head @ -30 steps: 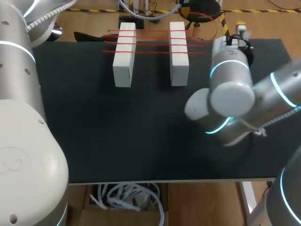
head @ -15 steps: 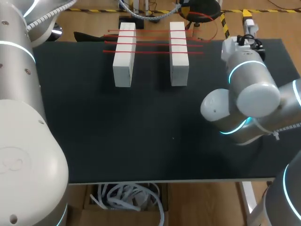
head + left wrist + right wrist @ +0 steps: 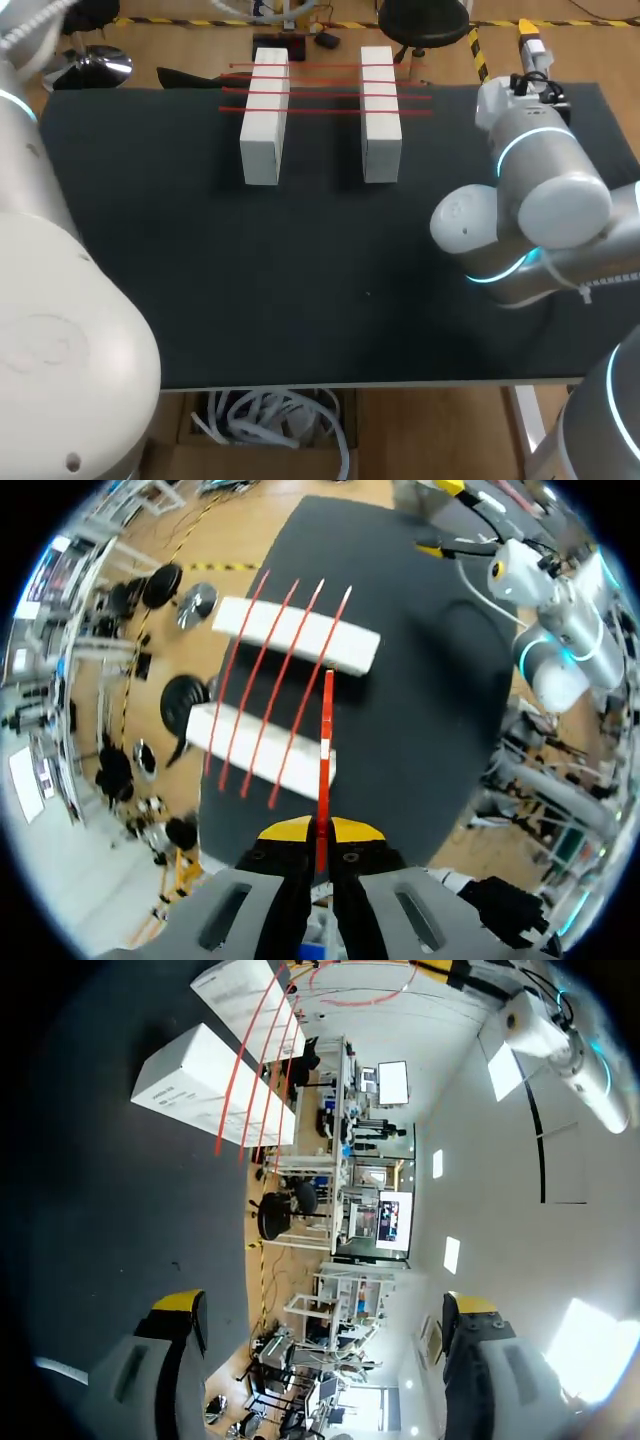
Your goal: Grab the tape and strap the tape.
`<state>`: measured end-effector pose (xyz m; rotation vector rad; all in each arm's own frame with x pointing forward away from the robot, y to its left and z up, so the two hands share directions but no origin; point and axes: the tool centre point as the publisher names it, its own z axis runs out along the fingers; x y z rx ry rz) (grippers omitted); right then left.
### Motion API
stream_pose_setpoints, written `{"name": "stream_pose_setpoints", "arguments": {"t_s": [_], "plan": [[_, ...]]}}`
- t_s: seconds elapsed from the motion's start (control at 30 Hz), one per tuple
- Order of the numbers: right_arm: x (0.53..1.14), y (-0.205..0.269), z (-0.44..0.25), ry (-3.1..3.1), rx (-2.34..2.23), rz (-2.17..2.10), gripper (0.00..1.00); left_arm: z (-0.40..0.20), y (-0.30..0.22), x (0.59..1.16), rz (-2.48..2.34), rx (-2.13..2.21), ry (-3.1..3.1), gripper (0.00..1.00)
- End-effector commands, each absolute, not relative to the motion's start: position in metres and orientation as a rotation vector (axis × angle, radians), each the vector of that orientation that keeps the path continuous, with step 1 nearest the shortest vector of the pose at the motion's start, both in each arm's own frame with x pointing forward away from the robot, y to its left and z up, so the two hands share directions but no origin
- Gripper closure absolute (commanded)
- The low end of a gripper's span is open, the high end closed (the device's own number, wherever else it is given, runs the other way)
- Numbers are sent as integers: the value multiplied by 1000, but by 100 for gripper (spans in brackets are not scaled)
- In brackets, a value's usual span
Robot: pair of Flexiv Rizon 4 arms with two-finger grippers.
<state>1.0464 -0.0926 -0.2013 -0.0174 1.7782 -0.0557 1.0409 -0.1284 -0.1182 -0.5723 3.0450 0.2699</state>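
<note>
head: four thin red tape strips (image 3: pixel 325 96) lie across two white rectangular blocks (image 3: pixel 263 120) on black table mat (image 3: pixel 300 270) | left wrist: left gripper (image 3: pixel 321 832) pinched narrow on another red tape strip (image 3: pixel 326 730) pointing toward the blocks | right wrist: right gripper (image 3: pixel 325 1305) spread wide, blocks ahead

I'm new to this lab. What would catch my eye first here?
Four thin red tape strips lie across two white rectangular blocks at the far side of the black table. The left hand is shut on a fifth red strip that sticks out ahead of its fingers, toward the blocks. The right hand is wide open, with nothing between its fingers.
</note>
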Motion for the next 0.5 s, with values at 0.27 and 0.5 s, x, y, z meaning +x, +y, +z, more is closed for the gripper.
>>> {"name": "stream_pose_setpoints", "arguments": {"t_s": [0.27, 0.5], "plan": [[1046, -93, -198, 1787, -22, -55, 0, -112, 93, 969, 516, -1346, 2822, 100], [1046, -93, -198, 1787, -22, -55, 0, -113, 103, 970, 528, -1354, 2838, 0]]}}
